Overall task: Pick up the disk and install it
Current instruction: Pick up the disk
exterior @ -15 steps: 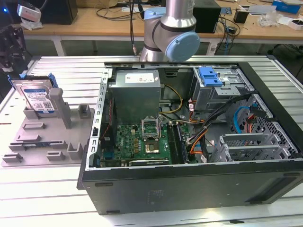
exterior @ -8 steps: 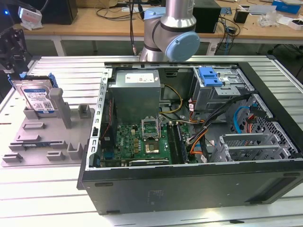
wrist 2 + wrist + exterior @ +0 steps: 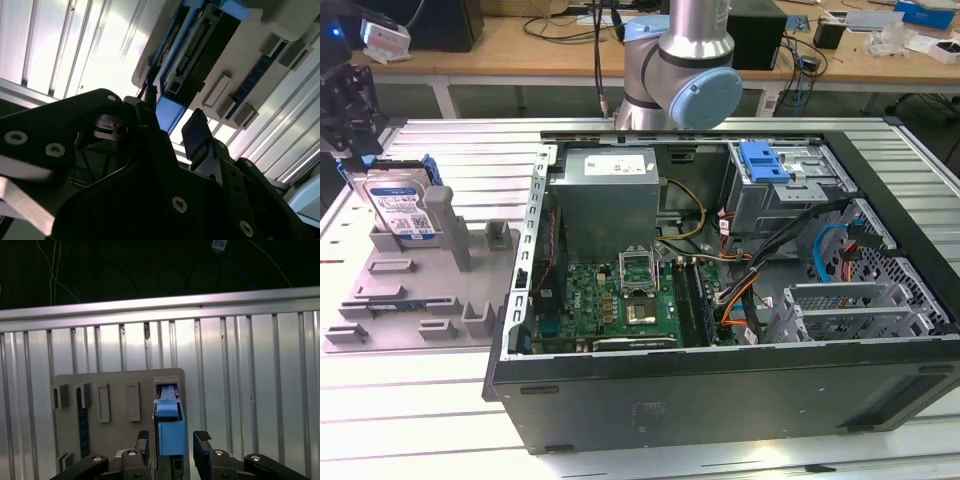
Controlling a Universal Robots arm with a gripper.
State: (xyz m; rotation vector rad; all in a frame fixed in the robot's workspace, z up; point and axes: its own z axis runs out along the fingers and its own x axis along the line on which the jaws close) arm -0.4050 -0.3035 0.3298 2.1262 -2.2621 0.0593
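Observation:
The disk [image 3: 404, 208] stands upright on edge in the grey slotted fixture [image 3: 415, 295] at the exterior view's left, its white-and-blue label facing the camera and its blue carrier frame around it. My gripper [image 3: 358, 152] hangs just above the disk's top edge. In the first wrist view my gripper [image 3: 172, 442] is open, one dark finger on each side of the carrier's blue end [image 3: 170, 430], with a gap showing beside one finger. The second wrist view shows my gripper [image 3: 173, 127] straddling the same blue edge [image 3: 167, 114] of the disk [image 3: 200, 45].
An open computer case [image 3: 740, 400] lies on the slatted metal table [image 3: 440, 150], at the exterior view's right. It holds a motherboard [image 3: 620, 300], a power supply [image 3: 605, 195] and a drive cage with a blue bracket [image 3: 765, 162]. The arm's base [image 3: 685, 70] rises behind the case.

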